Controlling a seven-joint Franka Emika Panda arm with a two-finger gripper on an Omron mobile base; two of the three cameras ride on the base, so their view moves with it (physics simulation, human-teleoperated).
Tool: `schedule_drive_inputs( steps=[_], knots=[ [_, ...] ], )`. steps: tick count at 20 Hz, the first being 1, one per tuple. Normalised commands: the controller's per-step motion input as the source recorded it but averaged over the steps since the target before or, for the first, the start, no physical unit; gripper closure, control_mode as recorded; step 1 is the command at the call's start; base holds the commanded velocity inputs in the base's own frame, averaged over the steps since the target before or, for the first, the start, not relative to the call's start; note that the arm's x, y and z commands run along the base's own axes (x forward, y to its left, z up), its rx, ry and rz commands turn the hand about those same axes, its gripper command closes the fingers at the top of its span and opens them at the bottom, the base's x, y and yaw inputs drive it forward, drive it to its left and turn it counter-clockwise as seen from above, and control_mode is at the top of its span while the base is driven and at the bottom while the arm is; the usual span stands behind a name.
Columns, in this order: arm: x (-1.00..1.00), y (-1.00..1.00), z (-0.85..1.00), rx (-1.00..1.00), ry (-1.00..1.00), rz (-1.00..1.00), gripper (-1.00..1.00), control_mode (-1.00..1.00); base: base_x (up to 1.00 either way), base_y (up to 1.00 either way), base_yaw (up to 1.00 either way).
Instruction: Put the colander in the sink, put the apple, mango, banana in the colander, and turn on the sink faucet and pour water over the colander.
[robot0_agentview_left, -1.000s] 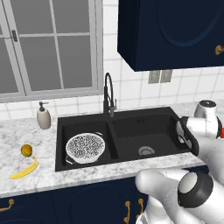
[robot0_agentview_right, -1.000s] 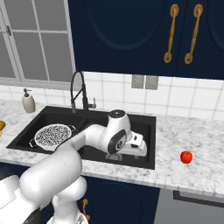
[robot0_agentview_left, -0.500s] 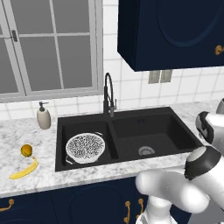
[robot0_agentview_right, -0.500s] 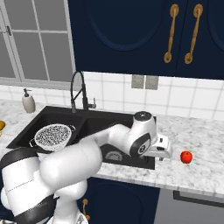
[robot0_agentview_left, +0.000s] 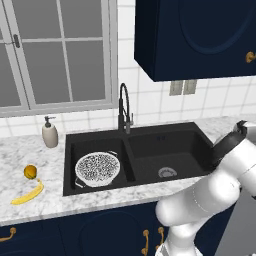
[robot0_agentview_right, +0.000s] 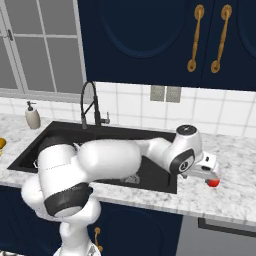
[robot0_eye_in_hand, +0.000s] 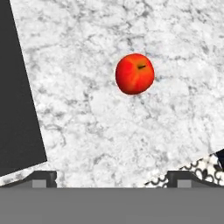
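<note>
Nearest to the camera on the hand, the 2 dark finger tips stand far apart, as wide as they go, and nothing is between them. The hand (robot0_agentview_right: 210, 172) hangs above the marble tabletop (robot0_eye_in_hand: 109, 131) to the right of the sink (robot0_agentview_left: 165, 145), with the apple (robot0_eye_in_hand: 134, 73) below and a little ahead of it. In the right base view the apple (robot0_agentview_right: 214, 182) shows as a small red shape just under the white hand. The hand touches nothing. I judge that it is spread this wide so that it can come down around the round fruit, which lies alone on the bare marble and can roll if a finger pushes it from 1 side.

Farther away, the colander (robot0_agentview_left: 97, 169) already sits in the left basin of the sink, so this step of the task looks done. It stays there to receive the 3 fruits and later the water. None of the fruits is in it yet.

On the far left of the tabletop, well apart from the arm, the banana (robot0_agentview_left: 27, 194) lies with the mango (robot0_agentview_left: 30, 172) just beside its upper end. Both wait near the basin with the colander.

At the back, the sink faucet (robot0_agentview_left: 123, 107) stands behind the divider of the 2 basins, and no water is running. A soap pump bottle (robot0_agentview_left: 49, 134) stands to its left, under the window.
</note>
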Motion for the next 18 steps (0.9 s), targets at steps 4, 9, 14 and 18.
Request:
schedule_drive_inputs(
  steps=[4, 9, 14, 18],
  knots=[
    [0.45, -0.57, 0.0, 0.0, 0.0, -0.12, -1.0, -1.0, 0.0, 0.0, 0.0],
    [0.45, -0.47, -0.07, 0.0, 0.0, -0.12, -1.0, -1.0, 0.0, 0.0, 0.0],
    [0.37, -0.26, -0.18, 0.04, 0.0, -0.06, -1.0, -1.0, 0.0, 0.0, 0.0],
    [0.38, -0.36, -0.04, 0.02, 0.06, -0.06, -1.0, -1.0, 0.0, 0.0, 0.0]
  ],
)
